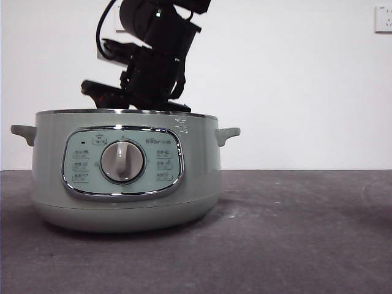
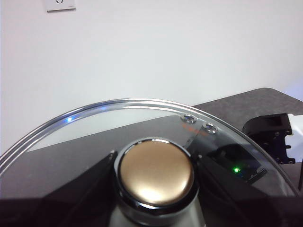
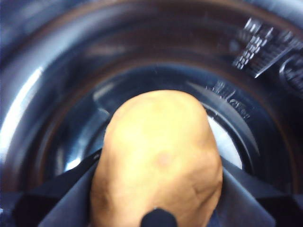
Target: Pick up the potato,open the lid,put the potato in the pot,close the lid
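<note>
The pot (image 1: 125,177) has small lettering on its control panel (image 1: 122,162), too blurred to read. Embossed marks inside the pot cannot be read either.

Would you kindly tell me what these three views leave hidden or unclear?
- Front view: the pot wall hides the potato.
- Right wrist view: the potato covers the right end effector; whether it touches the pot's floor is unclear.
- Left wrist view: the lid runs off the frame; the knob hides the left end effector.
</note>
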